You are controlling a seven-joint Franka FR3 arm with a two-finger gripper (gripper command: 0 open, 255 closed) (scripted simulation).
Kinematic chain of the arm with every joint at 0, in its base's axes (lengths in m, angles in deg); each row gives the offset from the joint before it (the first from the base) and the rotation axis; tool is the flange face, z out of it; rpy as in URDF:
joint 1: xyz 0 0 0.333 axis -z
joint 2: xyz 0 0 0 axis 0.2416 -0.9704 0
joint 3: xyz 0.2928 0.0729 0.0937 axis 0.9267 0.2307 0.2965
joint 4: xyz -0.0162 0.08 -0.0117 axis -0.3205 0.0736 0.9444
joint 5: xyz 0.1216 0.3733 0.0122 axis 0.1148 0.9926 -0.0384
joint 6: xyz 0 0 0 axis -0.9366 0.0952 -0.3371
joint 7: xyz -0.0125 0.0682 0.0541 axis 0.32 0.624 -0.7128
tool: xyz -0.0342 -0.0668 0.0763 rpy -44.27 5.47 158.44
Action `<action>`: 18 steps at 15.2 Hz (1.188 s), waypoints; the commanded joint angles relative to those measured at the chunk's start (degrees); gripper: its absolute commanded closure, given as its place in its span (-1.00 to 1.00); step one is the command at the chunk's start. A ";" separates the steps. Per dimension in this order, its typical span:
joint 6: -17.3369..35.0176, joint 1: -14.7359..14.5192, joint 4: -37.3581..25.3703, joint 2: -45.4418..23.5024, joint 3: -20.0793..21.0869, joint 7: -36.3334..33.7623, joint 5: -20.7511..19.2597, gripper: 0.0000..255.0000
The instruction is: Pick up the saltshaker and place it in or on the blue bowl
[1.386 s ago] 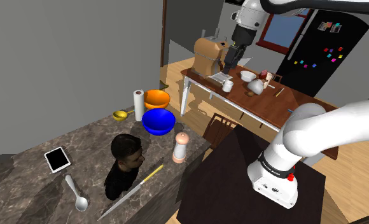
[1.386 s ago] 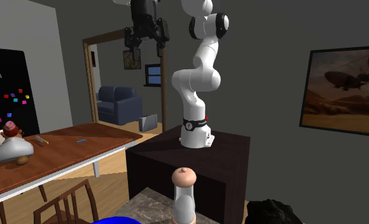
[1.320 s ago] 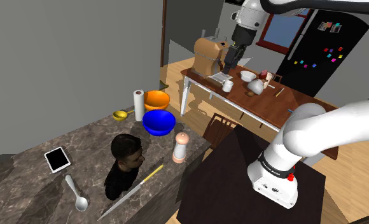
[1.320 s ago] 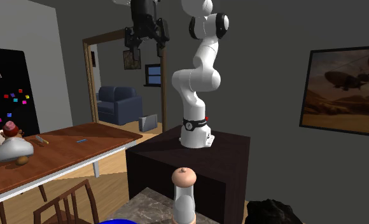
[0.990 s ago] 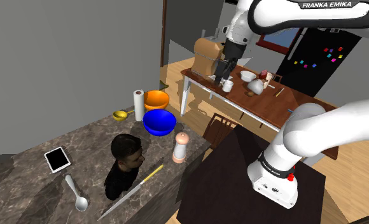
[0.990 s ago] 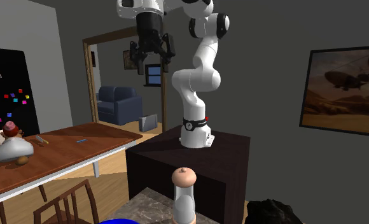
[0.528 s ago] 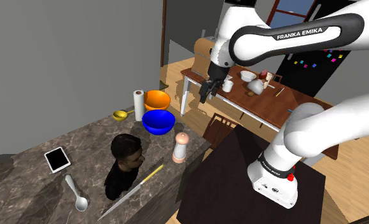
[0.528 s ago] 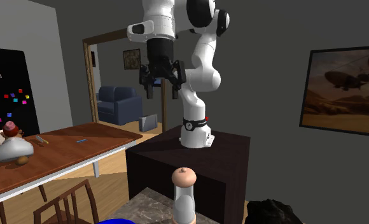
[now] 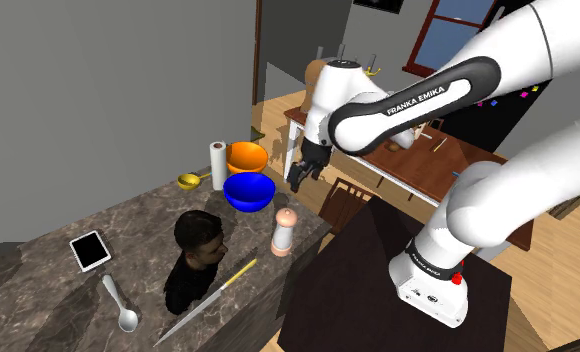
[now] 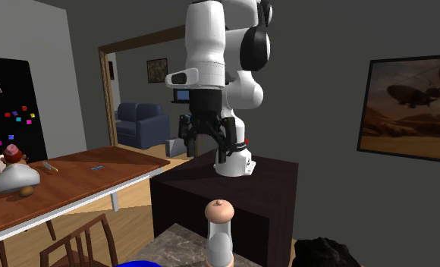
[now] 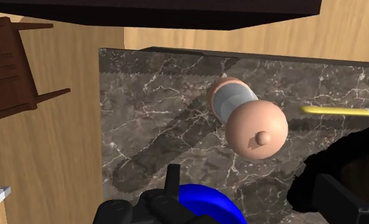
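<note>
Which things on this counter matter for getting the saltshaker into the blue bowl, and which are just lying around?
Job: saltshaker, blue bowl, gripper.
Lying about: orange bowl, paper roll, yellow scoop, spoon, knife, tablet, black bust.

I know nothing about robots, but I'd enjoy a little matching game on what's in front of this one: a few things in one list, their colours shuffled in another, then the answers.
Things
1. saltshaker
2. bowl nearest the saltshaker
3. bowl beside the paper roll (paper roll)
4. gripper

Colours
A. black
B. orange
C. peach with a grey middle
D. blue

Pairs: 1-C, 2-D, 3-B, 4-A
</note>
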 commanded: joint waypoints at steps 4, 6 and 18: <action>11.21 1.72 -1.69 -12.65 5.51 -9.18 -3.84 -1.00; 15.20 2.90 -2.92 -18.15 7.44 -14.49 -7.94 -1.00; 22.17 3.99 -3.13 -26.03 7.00 -20.28 -15.94 -1.00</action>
